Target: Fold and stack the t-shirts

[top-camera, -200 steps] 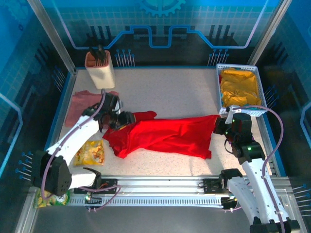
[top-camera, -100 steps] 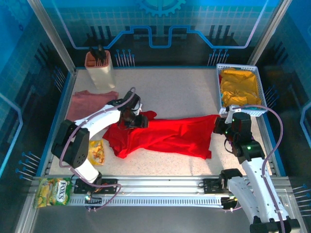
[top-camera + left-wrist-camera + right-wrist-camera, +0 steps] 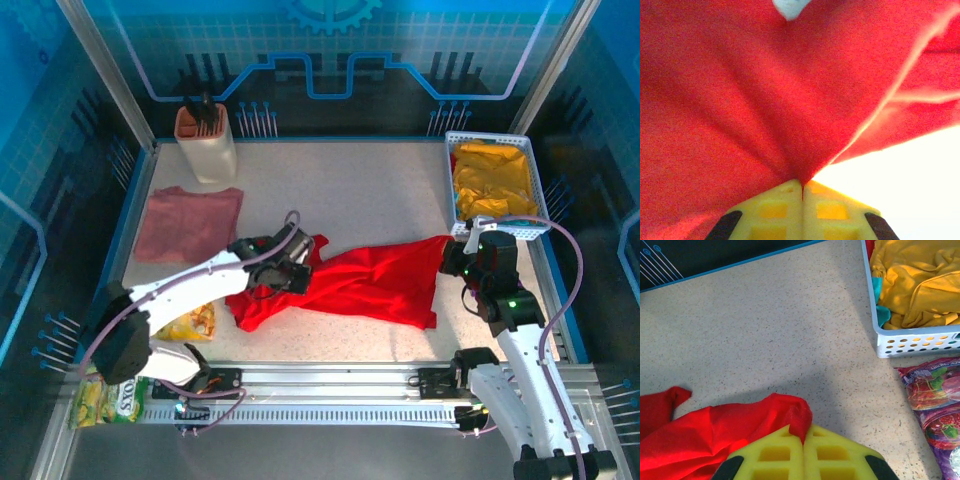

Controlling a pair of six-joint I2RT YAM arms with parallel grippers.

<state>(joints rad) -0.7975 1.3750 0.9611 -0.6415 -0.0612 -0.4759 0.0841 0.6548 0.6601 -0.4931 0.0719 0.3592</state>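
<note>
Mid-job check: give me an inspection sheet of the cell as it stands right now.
Surface: speckled table, no spill seen.
Job's things: red t-shirt stretched sideways, crumpled, unfolded; pink t-shirt flat, far left.
Clutter: white basket of yellow cloth, far right; beige holder, far left; yellow snack bag; green snack bag, near-left corner; purple bag.
Grippers: left gripper, jaws shut on red t-shirt; right gripper, jaws shut on its other end.
Cables: cable looping beside right arm, no snag seen.
Surroundings: blue panels, nothing seen.
</note>
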